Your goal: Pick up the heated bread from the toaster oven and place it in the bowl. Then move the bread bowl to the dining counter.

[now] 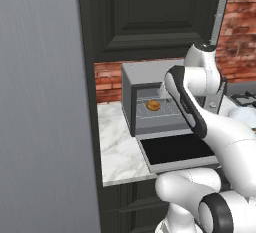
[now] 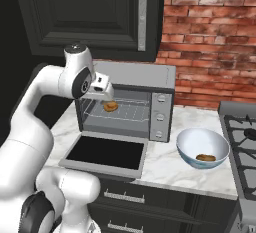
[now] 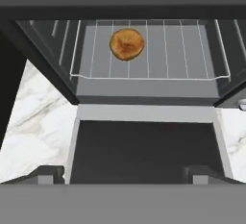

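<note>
1. The toaster oven (image 2: pixel 131 102) stands on the marble counter (image 2: pixel 165 164) with its glass door (image 2: pixel 104 152) dropped flat in front. The bread (image 3: pixel 127 44) sits on the wire rack (image 3: pixel 192 50), left of centre and toward the back of the cavity.
2. The gripper (image 3: pixel 123 174) hangs outside the oven mouth, above the open door. Its two fingertips (image 3: pixel 47 174) stand spread wide apart with nothing between them.
3. The bowl (image 2: pixel 202 148) waits on the counter just right of the oven, beside the stove (image 2: pixel 245 142). A small brown piece already lies inside it; what it is I cannot tell.
4. The step in hand looks to be the reach into the oven. To do it well, keep the bun centred between the fingers and go in low and level, under the top edge of the cavity.
5. Keep the tips just above the rack wires and close gently: the bun is small and round and could roll or squash.
6. Pull straight back out before swinging toward the bowl.
</note>
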### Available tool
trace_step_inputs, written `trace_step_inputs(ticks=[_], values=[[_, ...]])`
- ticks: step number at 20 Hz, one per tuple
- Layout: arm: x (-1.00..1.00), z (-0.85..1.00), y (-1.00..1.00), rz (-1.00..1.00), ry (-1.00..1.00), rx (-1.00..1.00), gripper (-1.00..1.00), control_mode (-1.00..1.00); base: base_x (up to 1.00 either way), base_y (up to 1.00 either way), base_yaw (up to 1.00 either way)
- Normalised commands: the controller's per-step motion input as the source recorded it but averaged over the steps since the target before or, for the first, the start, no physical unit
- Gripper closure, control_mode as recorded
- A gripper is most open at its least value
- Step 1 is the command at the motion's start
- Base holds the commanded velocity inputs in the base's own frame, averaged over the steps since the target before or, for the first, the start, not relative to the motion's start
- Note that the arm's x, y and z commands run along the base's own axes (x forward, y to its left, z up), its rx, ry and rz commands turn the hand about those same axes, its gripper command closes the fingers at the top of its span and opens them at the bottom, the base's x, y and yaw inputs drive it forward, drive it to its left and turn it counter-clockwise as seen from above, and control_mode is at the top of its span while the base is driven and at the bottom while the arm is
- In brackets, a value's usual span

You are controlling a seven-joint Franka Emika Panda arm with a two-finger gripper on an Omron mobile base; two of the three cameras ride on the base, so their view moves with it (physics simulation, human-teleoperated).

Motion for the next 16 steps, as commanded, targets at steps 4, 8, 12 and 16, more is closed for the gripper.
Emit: trace_step_inputs(ticks=[4,8,12,16], values=[[0.15,-0.46,-0.2,-0.01,-0.3,0.0,-1.0,-1.0,0.0,0.0,0.0],[0.33,-0.15,-0.03,0.0,-0.1,0.0,-1.0,-1.0,0.0,0.0,0.0],[0.42,-0.08,-0.09,0.0,-0.03,0.0,-1.0,-1.0,0.0,0.0,0.0],[0.42,-0.26,-0.09,0.0,0.0,0.0,-1.0,-1.0,0.0,0.0,0.0]])
